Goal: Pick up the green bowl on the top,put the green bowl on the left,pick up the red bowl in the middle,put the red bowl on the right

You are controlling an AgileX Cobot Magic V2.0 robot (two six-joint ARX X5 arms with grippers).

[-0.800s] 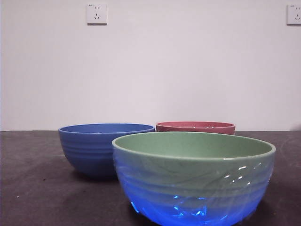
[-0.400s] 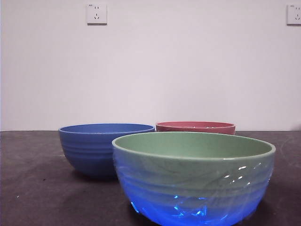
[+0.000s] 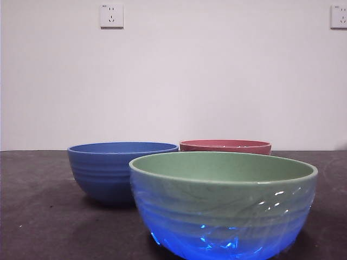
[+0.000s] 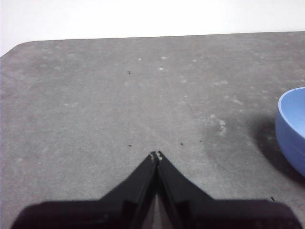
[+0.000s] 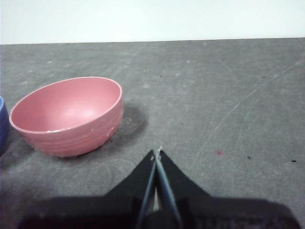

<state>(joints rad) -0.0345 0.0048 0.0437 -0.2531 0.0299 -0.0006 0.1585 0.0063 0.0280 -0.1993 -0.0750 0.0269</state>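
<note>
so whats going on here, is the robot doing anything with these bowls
Nothing is being handled right now. Three bowls sit apart on the dark table: the green bowl nearest the front camera, the blue bowl and the red bowl behind it. The left gripper is shut and empty over bare table beside the blue bowl. The right gripper is shut and empty too, close to the red bowl without touching it.

Your left gripper [image 4: 156, 155] hangs over the bare grey counter [image 4: 119, 95], jaws pressed together, a blue bowl's [image 4: 293, 129] rim showing off to one edge.
</note>
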